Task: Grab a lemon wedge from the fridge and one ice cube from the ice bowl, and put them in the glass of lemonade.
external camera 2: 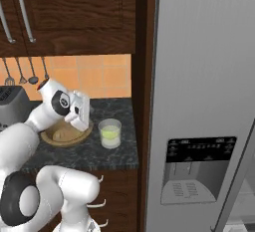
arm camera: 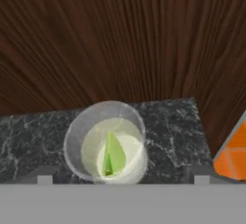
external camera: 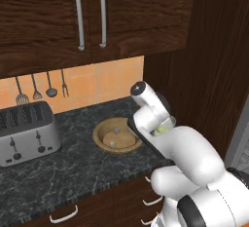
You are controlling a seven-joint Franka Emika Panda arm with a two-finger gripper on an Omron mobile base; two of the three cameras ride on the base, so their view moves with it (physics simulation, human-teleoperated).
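Arm folded forward from the base, elbow high, forearm angled down. Hand tilted downward. Gripper (arm camera: pixel 123 179) jaws wide apart, nothing between them; finger tips (arm camera: pixel 44 180) barely poke up at both sides of the hand view's bottom. Hand body visible in right base view.

white arm (external camera: pixel 194 162), dark joints, rounded segs
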